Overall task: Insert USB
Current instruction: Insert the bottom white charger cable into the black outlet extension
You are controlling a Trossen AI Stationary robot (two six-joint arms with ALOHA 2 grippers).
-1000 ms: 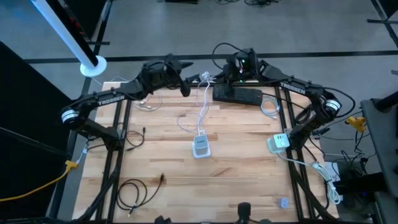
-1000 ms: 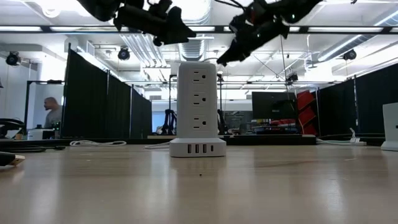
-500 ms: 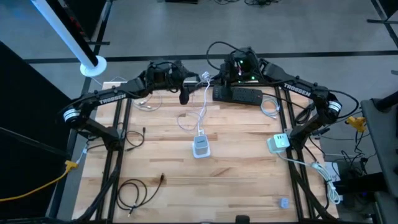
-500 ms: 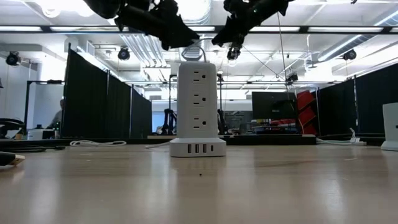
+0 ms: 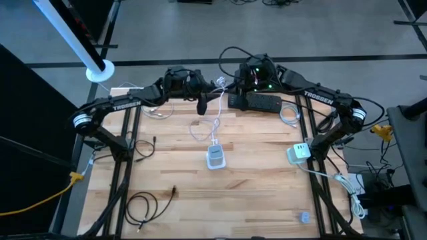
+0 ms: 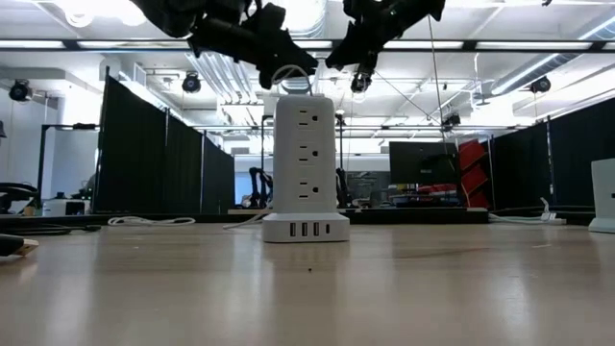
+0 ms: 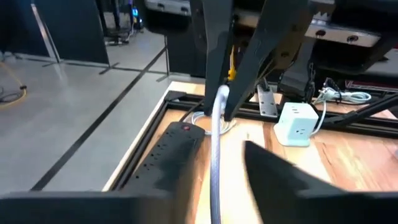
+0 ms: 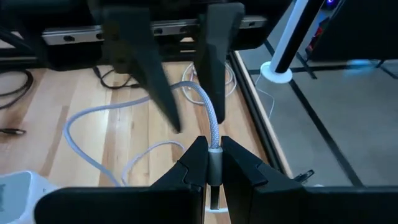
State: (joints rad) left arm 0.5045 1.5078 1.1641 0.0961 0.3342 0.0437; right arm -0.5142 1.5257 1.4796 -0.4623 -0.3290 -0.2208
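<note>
- Right gripper (image 8: 210, 163) raised over the far middle of the table, above the black power strip (image 5: 255, 102); fingers (image 8: 239, 158) clamped on the grey plug end of the white braided USB cable (image 8: 208, 118).
- Left gripper (image 5: 201, 105) raised just to the left of it, facing the right one across a short gap.
- In the right wrist view, left gripper's two dark fingers (image 8: 216, 43) straddling the same cable a little along from the plug; one finger against the cable, the other slightly off it, so cannot tell whether gripped or only closing in.
- In the left wrist view, cable (image 7: 214, 155) running up between that arm's own fingers (image 7: 283, 180) toward the right gripper.
- From the grippers, cable dropping in loose loops (image 5: 215, 123) toward the near side, down to the white tower power strip (image 5: 215, 157) standing upright at the table's middle.
- Low view: tower's USB ports (image 6: 306, 230) in a row along its base, facing the camera, nothing plugged in there.
- Second white outlet cube (image 5: 299, 152) by the right edge of the table (image 5: 253, 193), well apart from the grippers.
</note>
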